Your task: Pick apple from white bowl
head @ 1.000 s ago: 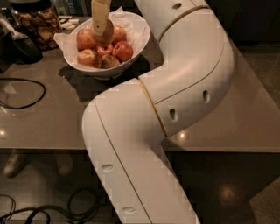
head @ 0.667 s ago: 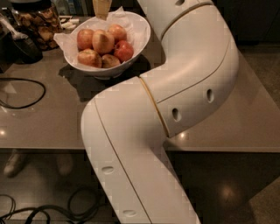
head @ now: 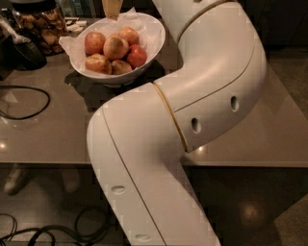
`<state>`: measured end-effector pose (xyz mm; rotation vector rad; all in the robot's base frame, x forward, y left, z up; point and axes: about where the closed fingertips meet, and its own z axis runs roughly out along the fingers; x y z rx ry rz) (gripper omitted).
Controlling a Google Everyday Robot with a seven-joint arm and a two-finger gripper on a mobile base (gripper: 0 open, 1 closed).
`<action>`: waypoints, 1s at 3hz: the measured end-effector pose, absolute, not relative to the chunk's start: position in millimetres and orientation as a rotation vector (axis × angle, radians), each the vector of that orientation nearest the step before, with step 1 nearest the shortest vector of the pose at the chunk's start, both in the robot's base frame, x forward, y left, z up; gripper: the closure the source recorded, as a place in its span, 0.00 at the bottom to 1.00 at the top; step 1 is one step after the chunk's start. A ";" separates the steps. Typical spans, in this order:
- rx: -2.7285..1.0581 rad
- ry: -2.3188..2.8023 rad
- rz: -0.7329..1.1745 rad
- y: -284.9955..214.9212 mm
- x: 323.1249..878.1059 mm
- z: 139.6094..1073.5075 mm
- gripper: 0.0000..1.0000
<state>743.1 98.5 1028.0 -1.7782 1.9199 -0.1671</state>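
The white bowl (head: 149, 45) with a crumpled paper liner stands at the back of the table and holds several apples. The apple (head: 115, 46), the largest and pale yellow-orange, lies in the middle of the pile, beside a deep red apple (head: 137, 55). Only a pale tan tip of my gripper (head: 111, 7) shows, at the top edge of the view, above the bowl's far rim and clear of the fruit. Nothing is seen in its grasp. My white arm (head: 192, 96) fills the right and the foreground.
A glass jar of brown snacks (head: 41, 26) stands left of the bowl, with a dark object (head: 21, 48) next to it. A black cable (head: 29, 103) loops on the grey table (head: 57, 139) at left. More cables lie on the floor (head: 48, 230).
The gripper has risen from among the apples to the top edge of the view. The apples stay in the bowl, which has not moved.
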 end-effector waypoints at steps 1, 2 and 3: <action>-1.778 1.920 -0.167 98.5 743.1 1028.0 0.59; -1.778 1.920 -0.167 98.5 743.1 1028.0 0.36; -1.778 1.920 -0.167 98.5 743.1 1028.0 0.12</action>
